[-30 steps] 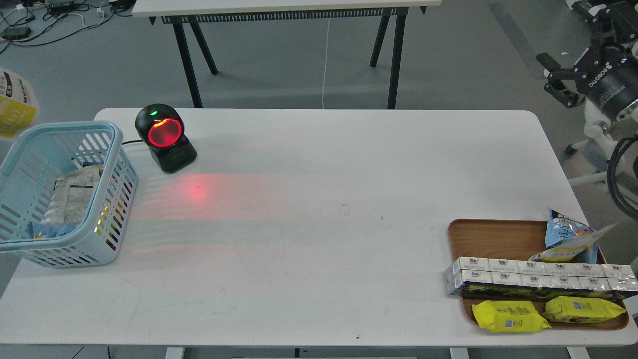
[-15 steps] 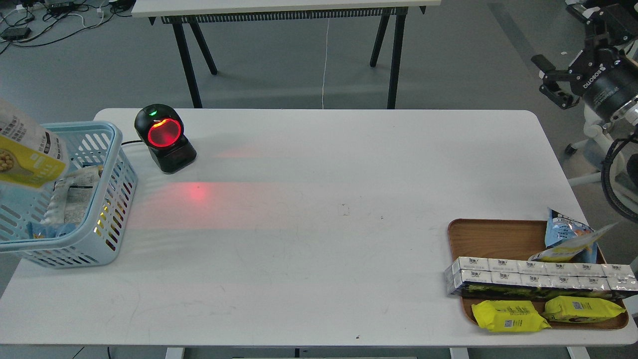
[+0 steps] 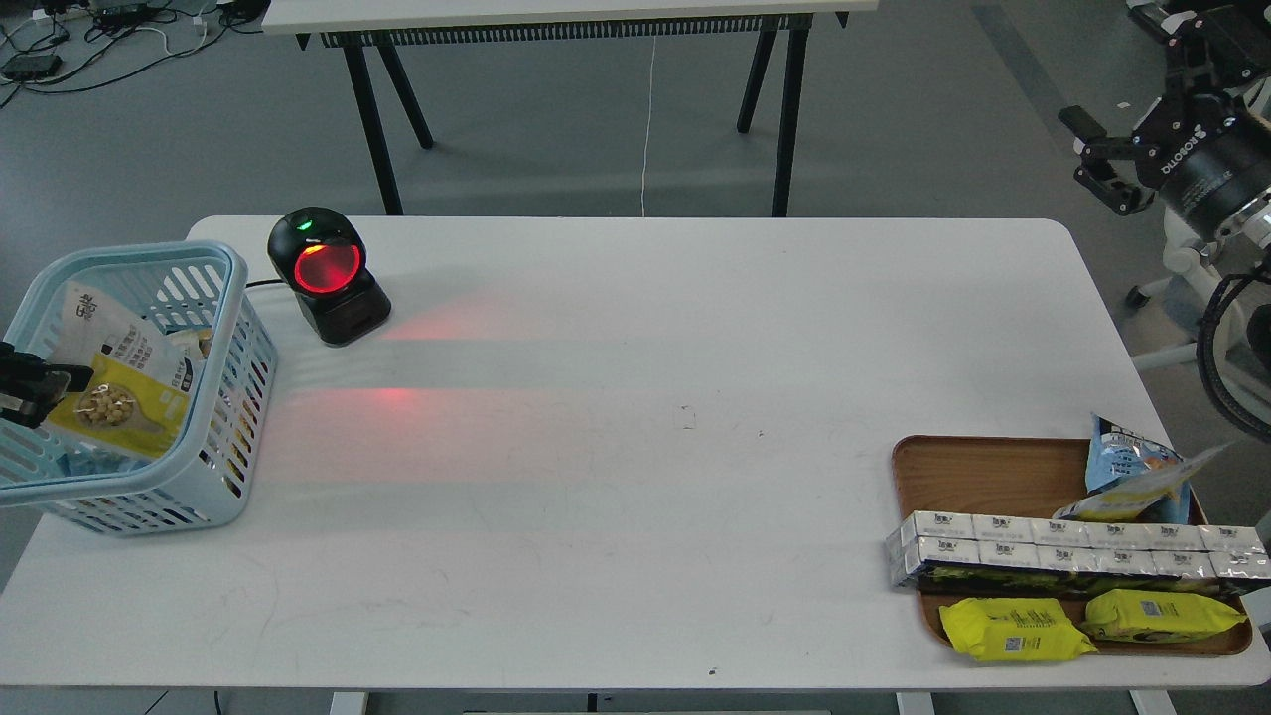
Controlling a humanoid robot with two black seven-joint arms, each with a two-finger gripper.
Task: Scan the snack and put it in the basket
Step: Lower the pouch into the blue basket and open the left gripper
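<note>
Nearest me, at the table's (image 3: pixel 616 497) front right, a brown wooden tray (image 3: pixel 978 477) with rounded corners carries two flat, crinkly bright-yellow packs (image 3: pixel 1015 629), a long row of glossy white cartons (image 3: pixel 1072 552) and, behind them, a shiny blue pouch (image 3: pixel 1132 467) standing tilted. The table is smooth matte white with rounded corners, lightly scuffed.

At the left edge sits the basket (image 3: pixel 213 447), light blue plastic with slotted walls and a thick rounded rim. The snack (image 3: pixel 119 372) is inside it, leaning tilted with its face toward me: white top with black print, yellow lower part showing round beige nuts. My left claw (image 3: pixel 40 382) shows only as a dark tip at the frame edge, touching the pouch's left side; I cannot tell whether it grips or has let go. Other wrappers lie under the pouch, mostly hidden.

Just beyond the basket, a black scanner (image 3: pixel 328 278) with a round, glowing red window stands on the table, throwing red bands across the surface.

Far right, off the table, my right claw (image 3: pixel 1097 159) hangs in the air, black fingers spread apart and holding nothing.

Farther back, a second table (image 3: pixel 566 15) on black legs stands on the grey floor.
</note>
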